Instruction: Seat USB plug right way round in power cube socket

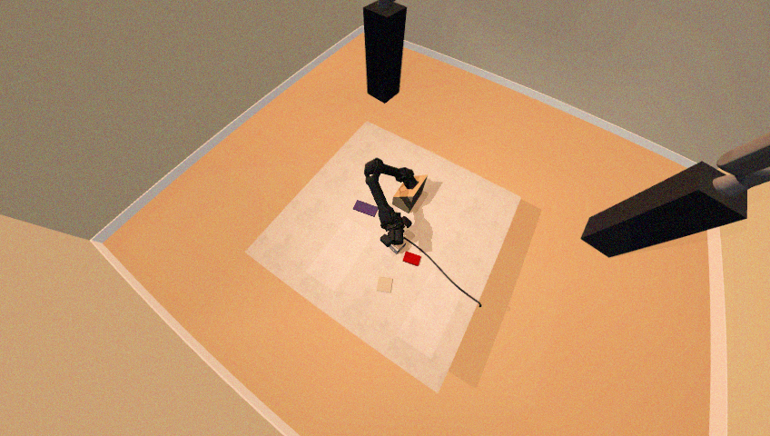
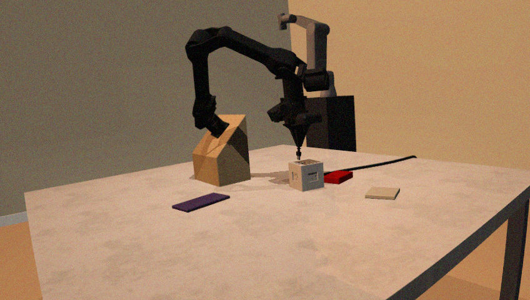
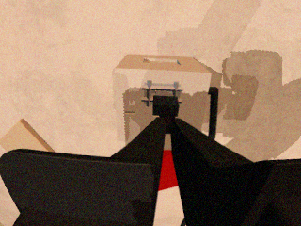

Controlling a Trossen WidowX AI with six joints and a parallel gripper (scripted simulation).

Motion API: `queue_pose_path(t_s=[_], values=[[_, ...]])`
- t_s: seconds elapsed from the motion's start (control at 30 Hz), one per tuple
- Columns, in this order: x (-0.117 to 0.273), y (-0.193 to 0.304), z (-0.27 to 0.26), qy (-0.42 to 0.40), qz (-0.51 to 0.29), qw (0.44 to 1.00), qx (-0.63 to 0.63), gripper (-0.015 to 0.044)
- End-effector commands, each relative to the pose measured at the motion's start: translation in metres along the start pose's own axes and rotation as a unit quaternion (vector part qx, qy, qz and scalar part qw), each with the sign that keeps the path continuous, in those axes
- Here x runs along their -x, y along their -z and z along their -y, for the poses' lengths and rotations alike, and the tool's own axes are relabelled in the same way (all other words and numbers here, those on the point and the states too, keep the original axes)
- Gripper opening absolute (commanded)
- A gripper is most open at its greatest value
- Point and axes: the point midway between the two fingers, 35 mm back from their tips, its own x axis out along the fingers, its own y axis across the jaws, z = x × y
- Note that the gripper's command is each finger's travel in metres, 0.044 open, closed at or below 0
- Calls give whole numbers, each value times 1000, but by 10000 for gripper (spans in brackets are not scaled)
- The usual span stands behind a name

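One black arm reaches over the pale, mottled table top (image 2: 260,237), its black parallel-jaw gripper (image 2: 297,150) pointing straight down. The jaws are pinched nearly together on the small dark USB plug (image 2: 297,154), which hangs just above the top face of the off-white power cube (image 2: 305,174); from where I stand I cannot tell whether the plug's tip touches the socket or sits a hair clear of it. In the wrist view the plug (image 3: 166,104) shows as a dark square at the fingertips, with the cube (image 3: 165,88) directly behind it. A flat red block (image 2: 337,177) lies just beside the cube, and a black cable (image 2: 375,164) trails away from there toward the far table edge. A thin beige square tile (image 2: 382,192) lies further out, well apart. A flat purple slab (image 2: 200,201) rests nearer the front, and the arm's base sits on a tan wooden wedge-shaped block (image 2: 221,155).
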Motion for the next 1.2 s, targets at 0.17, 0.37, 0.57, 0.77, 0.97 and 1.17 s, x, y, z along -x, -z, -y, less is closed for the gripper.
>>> queue_pose_path(t_s=[0.17, 0.37, 0.57, 0.77, 0.97, 1.17], values=[[0, 1, 0, 0, -5, 1000, 1, 0], [-1, 1, 0, 0, -7, 1000, 1, 0], [-2, 1, 0, 0, -9, 1000, 2, 0], [-3, 2, 0, 0, -11, 1000, 2, 0], [-3, 2, 0, 0, -13, 1000, 2, 0], [-4, 2, 0, 0, -15, 1000, 3, 0]])
